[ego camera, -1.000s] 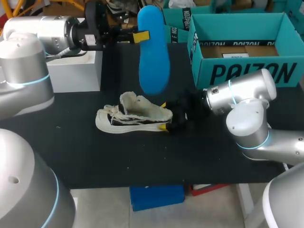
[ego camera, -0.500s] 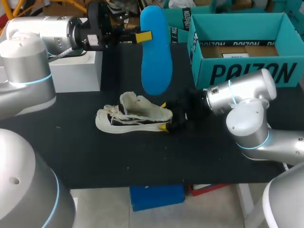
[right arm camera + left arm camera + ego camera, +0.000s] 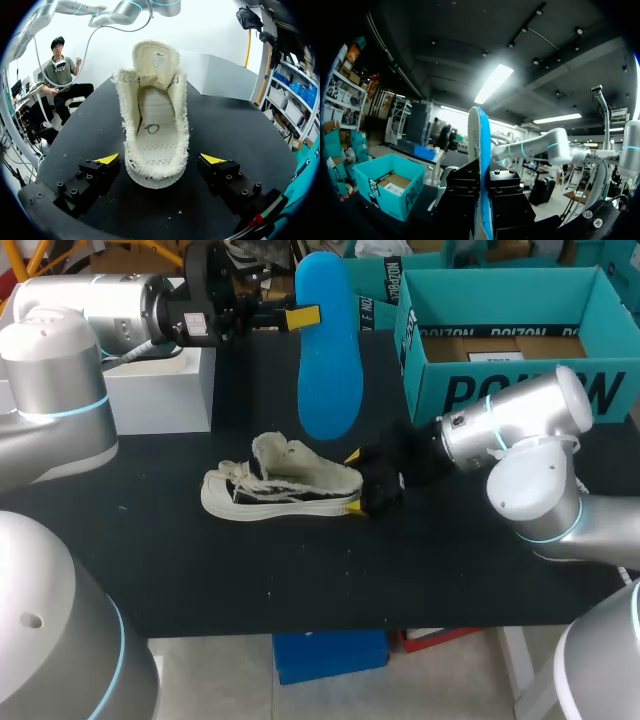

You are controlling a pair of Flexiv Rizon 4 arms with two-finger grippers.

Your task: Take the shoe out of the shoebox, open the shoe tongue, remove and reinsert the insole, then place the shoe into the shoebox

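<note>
A cream low shoe lies on its sole mid-table, toe to the left, tongue pulled up. My right gripper is open at its heel. In the right wrist view the shoe sits between the spread fingertips, with a gap on each side, and its inside is bare. Above and behind the shoe, my left gripper is shut on the top end of a blue insole, which hangs down on edge. In the left wrist view the insole is pinched between the black fingers.
The open teal shoebox stands at the back right, close behind my right arm, and shows off to one side in the left wrist view. A white block stands at the back left. The table top is black cloth.
My right gripper has opened wider around the heel, and its arm has shifted a little right and up. The left arm moved the insole slightly right, then held still.
</note>
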